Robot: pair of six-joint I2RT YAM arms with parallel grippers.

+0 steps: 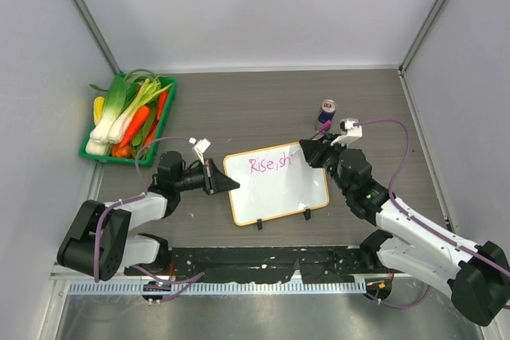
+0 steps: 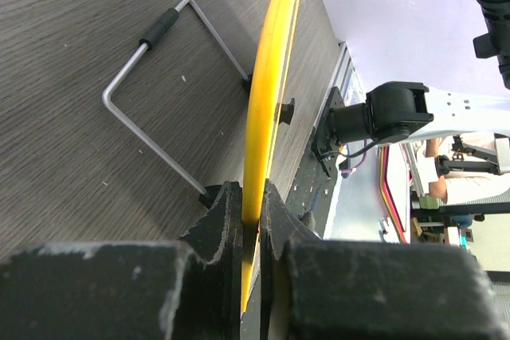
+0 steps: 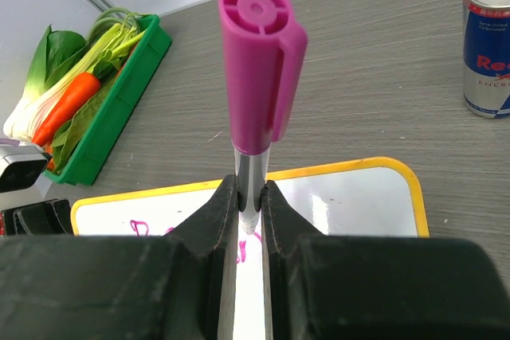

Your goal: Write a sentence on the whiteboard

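The board (image 1: 279,197) sat mid-desk (image 1: 239,109), a bit skewed, black clip feet on its near edge. The pink writing (image 1: 269,165) ran along the top and read something like "Rise, sh", so I'd say this was mid-sentence, partway into the second word.

The right tool (image 1: 307,151) was at the board's far right corner, clenched on a pink marker (image 3: 259,77). The cap end pointed up at the wrist cam and the tip was down by the end of the writing. I couldn't tell if the tip was actually touching.

The left tool (image 1: 231,185) was clamped on the board's left edge, jaws pinching the orange frame.

Off the board there was a can (image 1: 327,112) just past that far right corner, and a green veggie tray (image 1: 169,105) well off to the far left.

My guess for the next move: drag the tip rightward along the same line with light, even pressure, while the left side stops the board sliding. There was plenty of blank white to the right and below.
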